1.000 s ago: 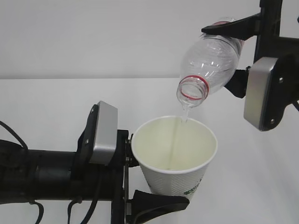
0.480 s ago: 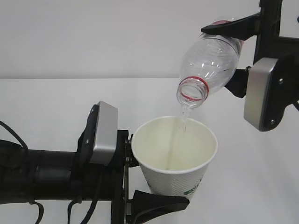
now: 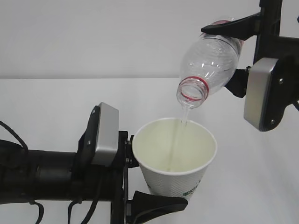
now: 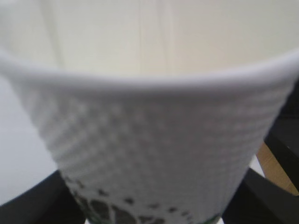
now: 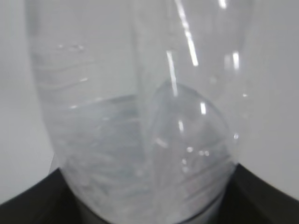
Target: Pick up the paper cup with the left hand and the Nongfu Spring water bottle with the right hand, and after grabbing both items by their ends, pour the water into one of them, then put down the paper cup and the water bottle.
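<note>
1. A plain white table point(image 3: 56, 102) runs back to a pale grey wall point(image 3: 93, 32); the two meet in a level line across the middle of the exterior view.
2. The bottle point(image 3: 210, 65) hangs high on the right, tipped steeply. Its long axis slants from upper right down to lower left, with the open mouth and red neck ring lowest, pointing at the cup.
3. It is clear ribbed plastic. A bit of red label shows at the top, under the upper finger.
4. The right claw point(image 3: 236, 53) is clamped around the bottle's base end, one black finger above, one below.
5. A thin stream of water point(image 3: 180, 128) drops from the mouth into the cup.
6. The cup point(image 3: 175, 156) stands upright just below, mouth up, white with a dimpled wall and green print low on its side.
7. The left claw point(image 3: 140, 184) grips the cup near its bottom, reaching in from the left.
</note>
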Action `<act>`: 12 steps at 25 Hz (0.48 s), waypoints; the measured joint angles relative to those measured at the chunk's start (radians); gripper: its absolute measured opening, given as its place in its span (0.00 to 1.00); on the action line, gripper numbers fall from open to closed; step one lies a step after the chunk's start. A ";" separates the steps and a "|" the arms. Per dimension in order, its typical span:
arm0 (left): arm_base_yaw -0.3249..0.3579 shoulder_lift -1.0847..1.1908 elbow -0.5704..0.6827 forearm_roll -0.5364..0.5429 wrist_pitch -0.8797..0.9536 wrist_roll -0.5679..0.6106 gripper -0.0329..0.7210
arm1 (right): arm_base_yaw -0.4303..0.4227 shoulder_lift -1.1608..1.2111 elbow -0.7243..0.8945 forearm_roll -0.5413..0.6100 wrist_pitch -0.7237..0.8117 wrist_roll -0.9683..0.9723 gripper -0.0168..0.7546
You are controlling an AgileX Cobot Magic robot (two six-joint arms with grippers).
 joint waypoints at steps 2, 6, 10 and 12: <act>0.000 0.000 0.000 0.000 0.010 0.000 0.78 | 0.000 0.000 0.000 0.000 0.000 0.000 0.69; 0.000 0.000 0.000 0.004 0.012 0.000 0.78 | 0.000 0.000 -0.001 0.002 -0.002 0.000 0.69; 0.000 0.000 0.000 0.006 0.014 0.000 0.78 | 0.000 0.000 -0.001 0.004 -0.002 0.000 0.69; 0.000 0.000 0.000 0.006 0.014 0.000 0.78 | 0.000 0.000 -0.001 0.004 -0.002 0.000 0.69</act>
